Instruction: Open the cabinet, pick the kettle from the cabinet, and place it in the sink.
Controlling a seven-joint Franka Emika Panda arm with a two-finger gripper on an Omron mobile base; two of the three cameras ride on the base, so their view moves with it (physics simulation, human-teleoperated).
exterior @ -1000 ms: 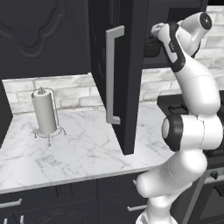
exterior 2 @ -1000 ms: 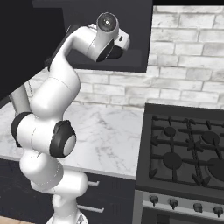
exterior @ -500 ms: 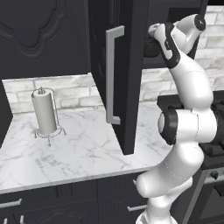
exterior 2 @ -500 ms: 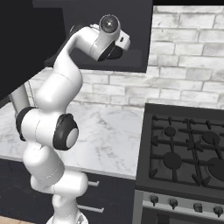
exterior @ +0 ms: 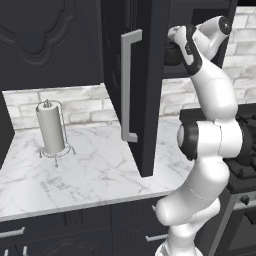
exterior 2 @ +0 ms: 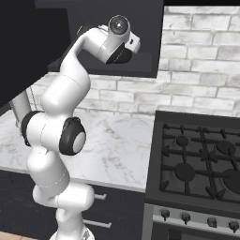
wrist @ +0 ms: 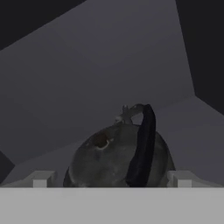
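From the hand view, I see the kettle directly in front of my tool, low in the picture and between the two finger tips, which stand wide apart with nothing between them yet. The kettle sits on the floor of the open cabinet, whose grey inner walls rise behind it. The relation that matters for the next move is the arched handle: it runs away from me, almost along my line of approach, and it lies a little to the right of the middle of the tool. So its long axis goes roughly across the line between the fingers, which I judge is good for closing on it, but I would shift slightly toward the handle first. The light inside is poor, so I am not sure whether the small shape at the far end is the spout or the top of the lid. In the left base view the cabinet door with its silver bar handle stands swung open over the marble surface, and the wrist reaches into the cabinet beside it. The kettle is not yet held, I think.
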